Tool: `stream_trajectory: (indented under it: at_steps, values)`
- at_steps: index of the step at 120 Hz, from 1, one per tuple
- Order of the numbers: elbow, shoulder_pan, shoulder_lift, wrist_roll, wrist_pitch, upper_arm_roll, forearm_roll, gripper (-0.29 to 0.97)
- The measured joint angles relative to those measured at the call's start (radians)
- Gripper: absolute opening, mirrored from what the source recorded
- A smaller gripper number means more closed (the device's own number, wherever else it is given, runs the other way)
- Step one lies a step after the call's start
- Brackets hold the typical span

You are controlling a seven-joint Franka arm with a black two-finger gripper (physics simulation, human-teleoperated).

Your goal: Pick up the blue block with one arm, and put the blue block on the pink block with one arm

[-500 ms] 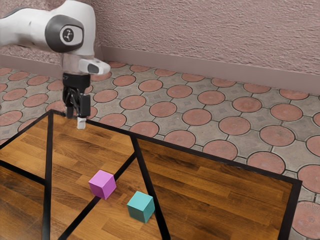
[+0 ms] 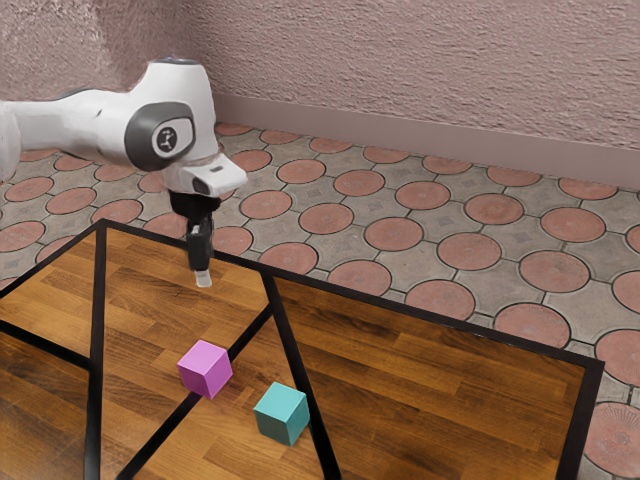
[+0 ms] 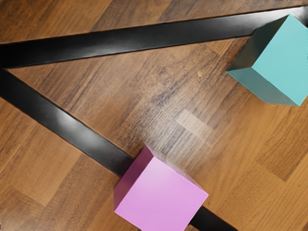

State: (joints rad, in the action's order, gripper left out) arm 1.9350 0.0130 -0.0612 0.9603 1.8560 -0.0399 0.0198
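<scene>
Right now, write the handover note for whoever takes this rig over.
Gripper: hangs in the air over the far part of the table, pointing down, carrying nothing. It is seen edge-on, so whether it is open or shut cannot be told.
Blue block: flat on the table, untouched, well away from the gripper.
Pink block: on the table, partly over a black line, toward the exterior view's left of the blue block. The two are apart, with nothing on top of the pink one.
Done: nothing yet.
Left: reach the blue block, grasp it, lift it, and set it on the pink block.
</scene>
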Motion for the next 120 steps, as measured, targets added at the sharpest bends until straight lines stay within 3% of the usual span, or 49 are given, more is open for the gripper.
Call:
stream_trajectory:
  at_steps: [19,76,120]
  values:
    - [0.005,0.101,-0.041,0.129,0.081,-0.035,-0.002,0.68]
    - [0.083,0.116,-0.153,0.363,0.234,-0.041,0.040,0.68]
    - [0.235,0.149,-0.049,0.432,0.350,-0.043,0.082,0.68]
